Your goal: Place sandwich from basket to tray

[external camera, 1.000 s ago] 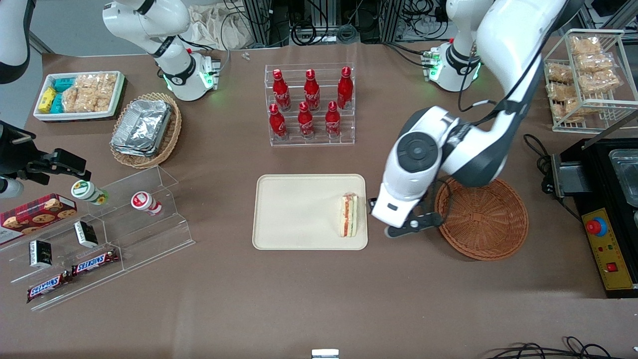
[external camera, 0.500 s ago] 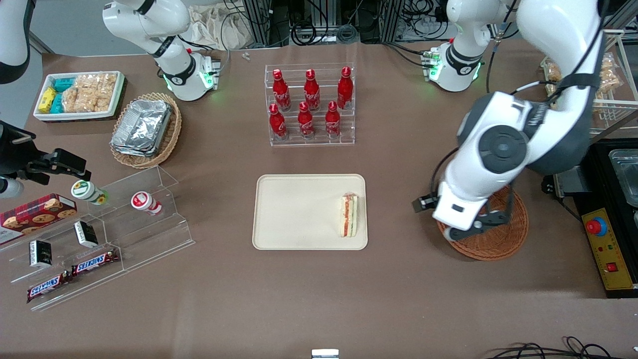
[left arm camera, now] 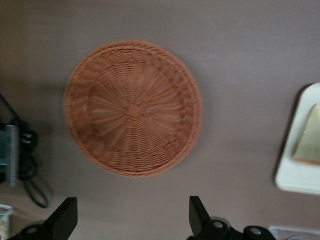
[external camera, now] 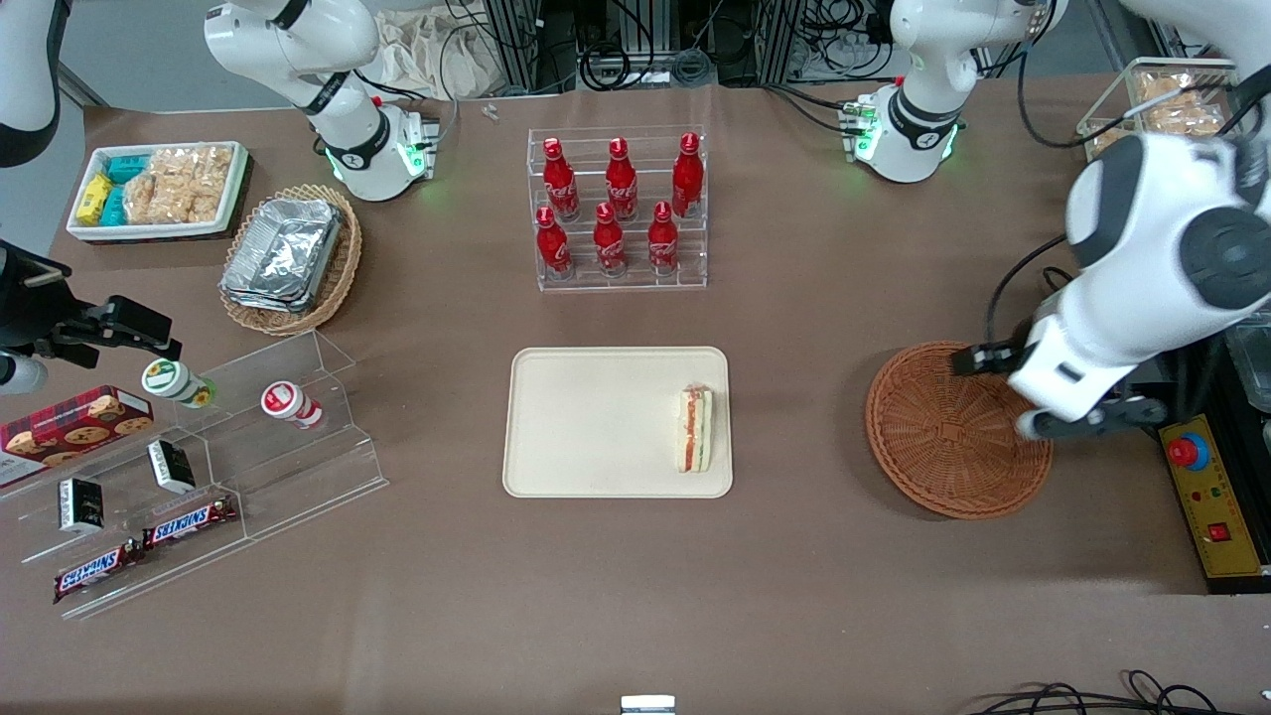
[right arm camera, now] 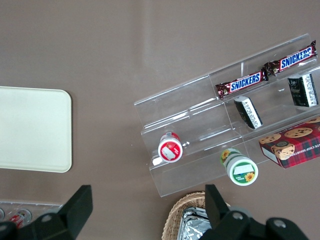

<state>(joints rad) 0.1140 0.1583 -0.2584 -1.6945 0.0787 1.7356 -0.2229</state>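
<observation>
Two bars (external camera: 144, 546) say SNICKERS near the table's parked-arm end. The sandwich (external camera: 695, 429) lies on the tray (external camera: 596, 417), by its edge nearest the basket (external camera: 943, 437). The gripper (left arm camera: 132, 220) hangs above the basket's edge, fingers wide apart, holding nothing, over the brown table (external camera: 635, 596).

A wide table (external camera: 635, 596) with a brown matte top fills nearly the whole front view, evenly lit from above with soft shadows. Along its edge farthest from the front camera runs a metal frame (external camera: 635, 40) hung with black cables (external camera: 685, 60), and crumpled pale cloth (external camera: 437, 55) lies there too. More black cables (external camera: 1092, 700) trail over the table edge nearest the camera, toward the working arm's end. A strip of grey floor (external camera: 139, 50) shows at the parked arm's end
</observation>
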